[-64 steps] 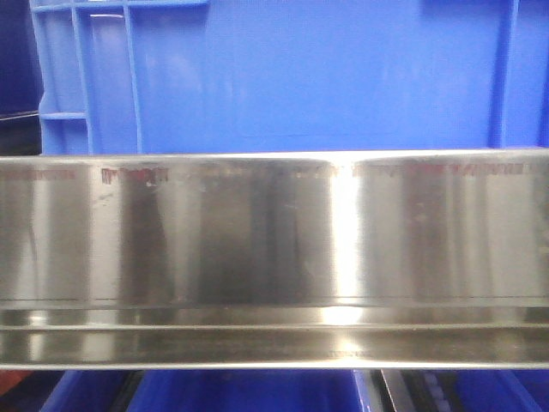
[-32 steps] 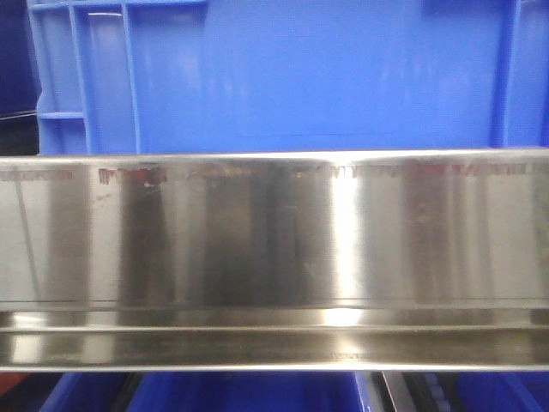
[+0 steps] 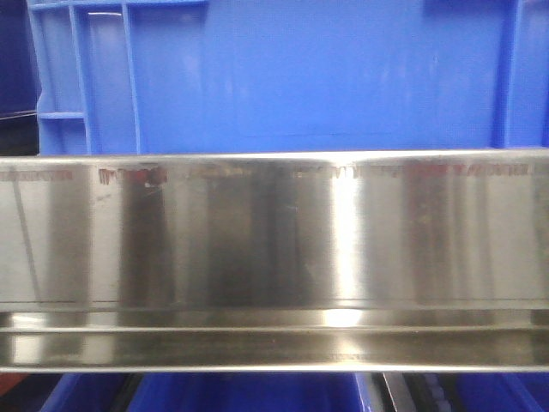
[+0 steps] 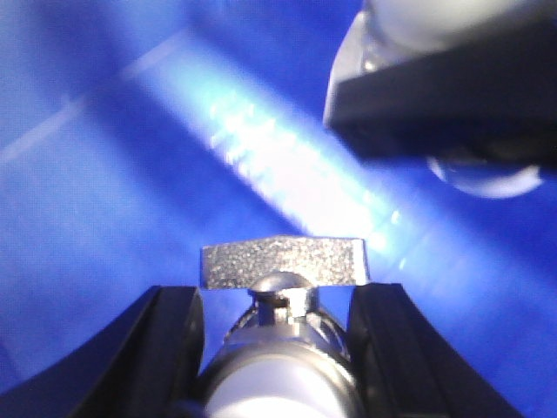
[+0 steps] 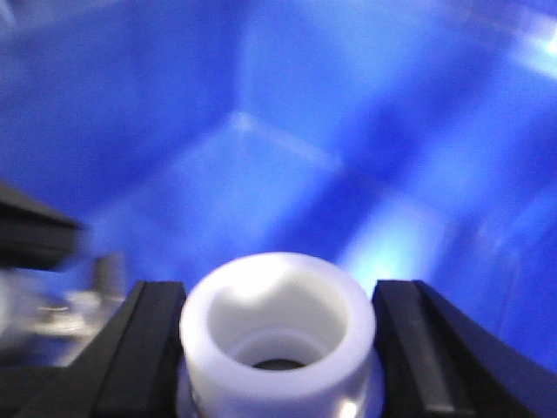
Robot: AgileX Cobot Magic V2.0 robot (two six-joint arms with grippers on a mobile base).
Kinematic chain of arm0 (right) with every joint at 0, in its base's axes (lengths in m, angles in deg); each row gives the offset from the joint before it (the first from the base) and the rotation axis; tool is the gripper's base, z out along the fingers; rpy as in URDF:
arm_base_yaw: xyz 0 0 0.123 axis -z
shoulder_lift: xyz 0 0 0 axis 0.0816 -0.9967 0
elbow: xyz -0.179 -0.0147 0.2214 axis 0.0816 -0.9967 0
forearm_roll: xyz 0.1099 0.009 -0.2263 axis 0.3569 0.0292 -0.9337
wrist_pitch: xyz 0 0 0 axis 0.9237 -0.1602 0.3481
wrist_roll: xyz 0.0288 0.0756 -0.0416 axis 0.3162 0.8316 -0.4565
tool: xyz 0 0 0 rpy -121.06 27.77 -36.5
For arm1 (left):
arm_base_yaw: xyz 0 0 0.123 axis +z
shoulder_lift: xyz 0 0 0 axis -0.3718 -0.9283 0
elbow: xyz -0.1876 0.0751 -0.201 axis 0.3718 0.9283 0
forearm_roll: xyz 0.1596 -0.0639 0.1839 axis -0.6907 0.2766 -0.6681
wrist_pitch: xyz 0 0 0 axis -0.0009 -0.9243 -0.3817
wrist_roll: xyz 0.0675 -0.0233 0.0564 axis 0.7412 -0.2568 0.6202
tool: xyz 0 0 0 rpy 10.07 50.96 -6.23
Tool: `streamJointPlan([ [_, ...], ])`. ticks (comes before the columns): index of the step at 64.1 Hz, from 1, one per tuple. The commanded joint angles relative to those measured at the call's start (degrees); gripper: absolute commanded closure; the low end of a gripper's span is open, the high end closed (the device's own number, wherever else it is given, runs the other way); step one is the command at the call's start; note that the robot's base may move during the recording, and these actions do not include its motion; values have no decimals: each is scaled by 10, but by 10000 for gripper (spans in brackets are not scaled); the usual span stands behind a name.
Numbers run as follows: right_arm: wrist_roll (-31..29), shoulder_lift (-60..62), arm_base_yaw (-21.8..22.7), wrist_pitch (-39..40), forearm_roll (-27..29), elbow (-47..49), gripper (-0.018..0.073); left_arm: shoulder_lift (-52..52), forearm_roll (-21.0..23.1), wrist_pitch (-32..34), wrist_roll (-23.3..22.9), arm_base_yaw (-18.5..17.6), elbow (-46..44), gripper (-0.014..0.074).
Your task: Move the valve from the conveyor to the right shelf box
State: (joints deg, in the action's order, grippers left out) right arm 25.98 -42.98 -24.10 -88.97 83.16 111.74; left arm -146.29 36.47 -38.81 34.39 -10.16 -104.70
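Hardly anything moves in the front view: the blue box (image 3: 300, 77) edges a touch leftward against half a second back, and the streaks of reflection on the steel shelf rail (image 3: 274, 240) slide a little. The rail runs straight across the picture, with the box standing right behind its top edge and more blue plastic showing below it.

Over to the left wrist camera. The left gripper (image 4: 278, 292) is closed down on the valve (image 4: 283, 366), one black finger on each flank of the shiny body. The valve's flat silver lever (image 4: 283, 263) lies crosswise just above the fingertips. Behind it is nothing but blue box wall, with a bright glare stripe running diagonally. Up in that view's top right corner hangs the other arm, blurred and well apart from the valve.

Now the right wrist camera. The right gripper (image 5: 280, 287) is narrowed onto a white part (image 5: 278, 331), a round piece with a hollow mouth facing the lens and a black finger tight on each side. Whether it is a second valve, I cannot tell. It too is surrounded by the blue inside of a box.
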Motion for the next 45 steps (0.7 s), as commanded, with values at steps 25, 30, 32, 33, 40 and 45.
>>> streamJointPlan([
  [25,-1,9,29,19,-6,14,0,18,2,6,-24,4,-11,6],
  [30,-1,25,29,23,-6,14,25,27,2,10,-24,4,-11,18],
  [32,-1,34,29,25,-6,14,41,34,2,12,-24,4,-11,25],
  [33,-1,38,29,26,-6,14,52,37,2,13,-24,4,-11,29],
  [40,-1,77,29,23,-6,14,169,62,2,19,-24,4,-11,81],
  [45,-1,111,29,15,-6,14,300,84,2,19,-24,4,-11,181],
])
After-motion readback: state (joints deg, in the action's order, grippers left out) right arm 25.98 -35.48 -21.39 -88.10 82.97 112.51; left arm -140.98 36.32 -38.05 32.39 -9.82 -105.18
